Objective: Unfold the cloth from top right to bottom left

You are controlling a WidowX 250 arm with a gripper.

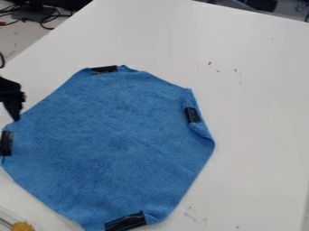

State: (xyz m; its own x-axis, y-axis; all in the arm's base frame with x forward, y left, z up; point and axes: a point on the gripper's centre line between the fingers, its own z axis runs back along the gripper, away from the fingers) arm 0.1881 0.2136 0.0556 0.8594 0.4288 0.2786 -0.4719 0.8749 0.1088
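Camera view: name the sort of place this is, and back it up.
Probably a robotics lab or test bench: a black robot claw at the left edge, a blue cloth with black tape strips on a white table, and loose cables beyond.

A blue cloth (111, 144) lies spread on the white table (259, 135), its outline many-sided. Black strips sit at its rim: top strip (104, 69) at 12 o'clock, right strip (192, 115) at 2, bottom strip (125, 222) at 6, left strip (7, 143) at 9. The rim is creased beside the 2 o'clock one. The black end effector (13, 101) is at the cloth's 10 o'clock edge; contact is unclear. Toward 7 to 8 sits a yellow object (23, 226); beyond the table, toward 11, dark cables (45, 20).
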